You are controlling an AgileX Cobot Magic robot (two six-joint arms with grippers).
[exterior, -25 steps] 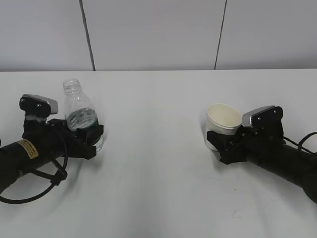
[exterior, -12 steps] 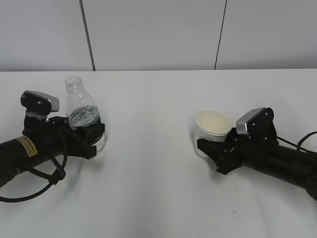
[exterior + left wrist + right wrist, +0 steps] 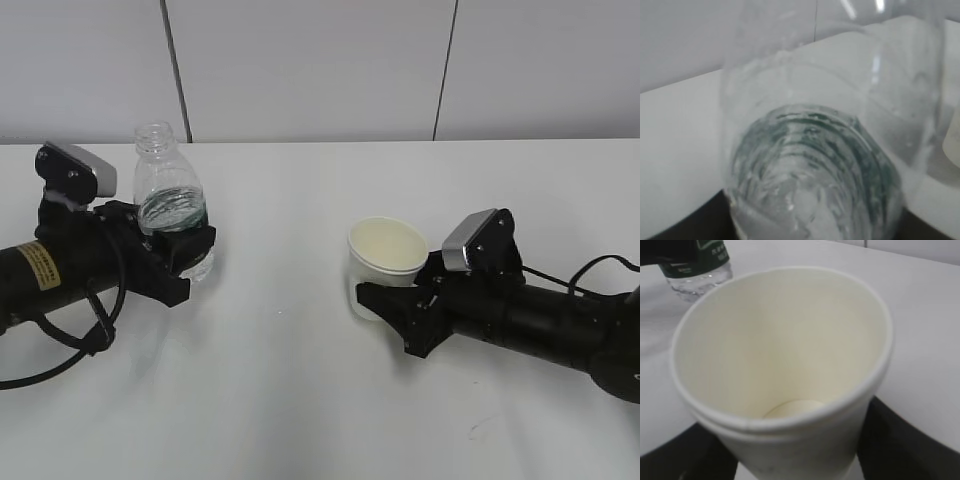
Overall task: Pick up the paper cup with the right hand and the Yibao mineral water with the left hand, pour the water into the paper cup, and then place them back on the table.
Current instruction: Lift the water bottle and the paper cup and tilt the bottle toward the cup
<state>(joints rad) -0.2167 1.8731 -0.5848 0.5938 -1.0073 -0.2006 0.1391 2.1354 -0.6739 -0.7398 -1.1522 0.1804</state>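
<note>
My left gripper (image 3: pixel 185 258) is shut on the Yibao mineral water bottle (image 3: pixel 170 212), which is upright, capless and lifted a little off the white table (image 3: pixel 290 400). The bottle (image 3: pixel 815 150) fills the left wrist view. My right gripper (image 3: pixel 385 305) is shut on the cream paper cup (image 3: pixel 385 258), held upright just above the table right of centre. In the right wrist view the cup (image 3: pixel 785 365) is empty, black fingers (image 3: pixel 910 440) clasp its sides, and the bottle's green label (image 3: pixel 695 262) shows at top left.
A pale panelled wall (image 3: pixel 320 60) stands behind the table's far edge. Black cables (image 3: pixel 70 350) trail from the left arm and the right arm (image 3: pixel 590 270). Bare tabletop lies between the two arms.
The right gripper has carried the cup leftward toward the table's middle. The left gripper has raised the bottle slightly and shifted it a little right.
</note>
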